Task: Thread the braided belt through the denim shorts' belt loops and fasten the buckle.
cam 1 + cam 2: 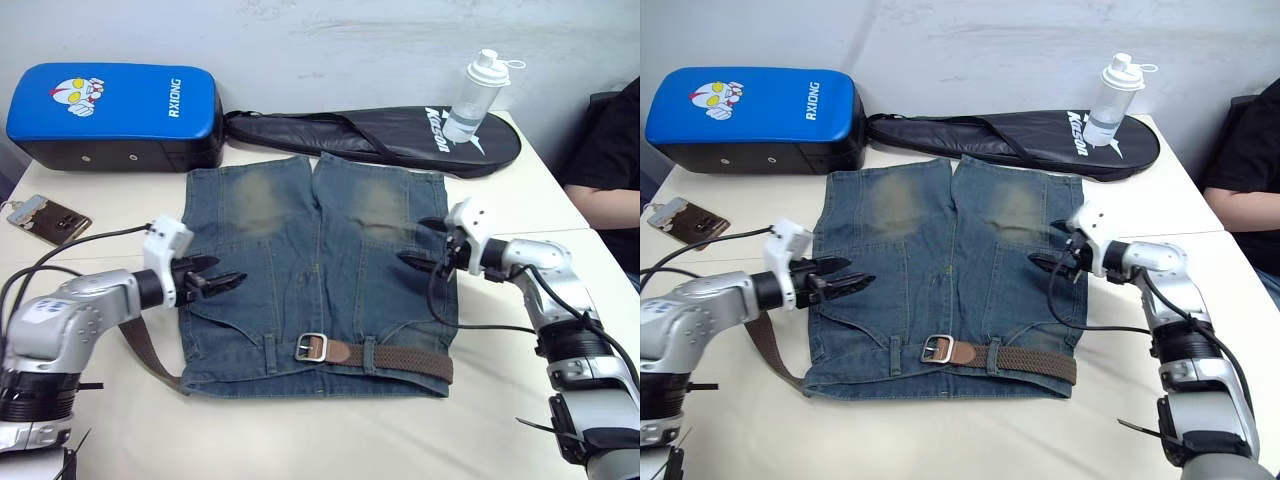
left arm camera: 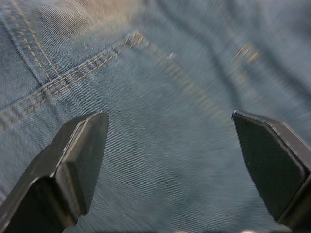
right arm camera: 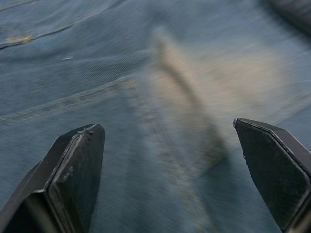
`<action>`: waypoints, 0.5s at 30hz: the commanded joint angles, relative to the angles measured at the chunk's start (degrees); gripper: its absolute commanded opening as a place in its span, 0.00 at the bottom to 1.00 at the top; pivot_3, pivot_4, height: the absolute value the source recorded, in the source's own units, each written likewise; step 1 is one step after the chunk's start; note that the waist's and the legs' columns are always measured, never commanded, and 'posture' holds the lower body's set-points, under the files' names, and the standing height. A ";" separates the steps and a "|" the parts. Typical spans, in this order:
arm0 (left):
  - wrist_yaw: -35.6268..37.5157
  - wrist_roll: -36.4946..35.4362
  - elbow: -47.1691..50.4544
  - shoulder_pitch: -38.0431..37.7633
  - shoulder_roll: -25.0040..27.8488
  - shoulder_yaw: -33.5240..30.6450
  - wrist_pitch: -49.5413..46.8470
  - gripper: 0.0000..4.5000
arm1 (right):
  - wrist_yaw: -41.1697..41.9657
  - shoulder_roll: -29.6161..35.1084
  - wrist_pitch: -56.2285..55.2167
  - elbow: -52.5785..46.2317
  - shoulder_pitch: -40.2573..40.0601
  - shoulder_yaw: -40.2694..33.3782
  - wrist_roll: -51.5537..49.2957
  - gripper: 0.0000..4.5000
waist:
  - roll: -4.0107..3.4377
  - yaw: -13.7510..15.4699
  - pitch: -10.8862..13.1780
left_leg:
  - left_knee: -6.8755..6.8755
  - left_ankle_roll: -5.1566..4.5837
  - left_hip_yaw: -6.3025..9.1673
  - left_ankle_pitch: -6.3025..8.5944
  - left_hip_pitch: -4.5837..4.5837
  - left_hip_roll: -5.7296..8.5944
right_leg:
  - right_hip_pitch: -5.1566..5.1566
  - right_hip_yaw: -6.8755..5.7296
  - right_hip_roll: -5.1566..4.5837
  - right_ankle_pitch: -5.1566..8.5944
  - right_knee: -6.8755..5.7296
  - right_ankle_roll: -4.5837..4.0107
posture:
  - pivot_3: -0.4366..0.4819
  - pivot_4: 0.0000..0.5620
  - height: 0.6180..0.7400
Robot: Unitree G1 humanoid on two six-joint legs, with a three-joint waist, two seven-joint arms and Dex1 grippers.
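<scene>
Braided belt threaded along denim shorts; both claws gape.

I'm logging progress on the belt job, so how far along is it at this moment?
Done: the braided belt runs through belt loops on the denim shorts, but its buckle lies unfastened mid-waistband. In hand: nothing; the left gripper and right gripper are open over the shorts. Left: belt slack hangs beyond the shorts' left edge.

Head pair overhead; wrist cameras close above denim shorts.
</scene>
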State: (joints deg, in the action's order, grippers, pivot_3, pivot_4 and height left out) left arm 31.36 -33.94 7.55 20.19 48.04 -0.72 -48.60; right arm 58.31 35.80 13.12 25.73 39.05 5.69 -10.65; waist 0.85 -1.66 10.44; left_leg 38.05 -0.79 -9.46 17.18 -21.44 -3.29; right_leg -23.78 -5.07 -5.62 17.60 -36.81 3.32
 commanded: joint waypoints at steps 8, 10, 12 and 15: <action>-2.62 10.42 5.75 -6.49 -7.21 8.02 0.45 0.65 | 3.23 3.84 20.11 -0.24 -0.17 10.29 7.65 0.53 | 0.03 0.92 -1.29 | -0.03 -0.01 0.04 0.21 0.34 0.02 | 0.25 0.00 -0.14 0.08 0.00 -0.13 | 0.48 0.27 1.00; -3.54 9.93 7.28 -6.76 -9.31 7.27 -1.39 0.47 | 3.99 3.81 18.36 -0.50 0.38 10.27 7.79 0.35 | 0.14 1.10 -1.53 | -0.03 -0.04 0.04 0.30 0.37 0.02 | 0.31 0.00 -0.15 0.09 0.05 -0.13 | 0.48 0.27 1.00; -4.23 9.75 8.33 -6.71 -11.20 6.63 -2.74 0.28 | 4.71 3.62 17.15 -0.66 1.10 9.93 7.65 0.14 | 0.25 1.36 -1.69 | -0.02 -0.04 0.04 0.31 0.38 0.03 | 0.32 0.00 -0.17 0.08 0.06 -0.13 | 0.48 0.27 1.00; -5.80 9.64 9.06 -5.89 -14.92 5.30 -4.09 0.04 | 4.57 2.84 12.29 0.41 2.94 8.79 8.13 0.00 | 0.29 1.45 -1.74 | -0.02 -0.02 0.04 0.32 0.38 0.03 | 0.33 0.00 -0.18 0.08 0.07 -0.12 | 0.48 0.27 1.00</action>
State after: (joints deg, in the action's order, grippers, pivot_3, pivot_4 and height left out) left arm 25.56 -22.96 15.47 14.86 34.82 2.47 -50.80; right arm 63.00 39.52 27.67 24.46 42.00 13.33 -3.83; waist 1.13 -0.21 8.71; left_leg 38.03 -0.82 -9.42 17.51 -21.06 -3.25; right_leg -23.45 -5.07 -5.80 17.68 -36.75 3.20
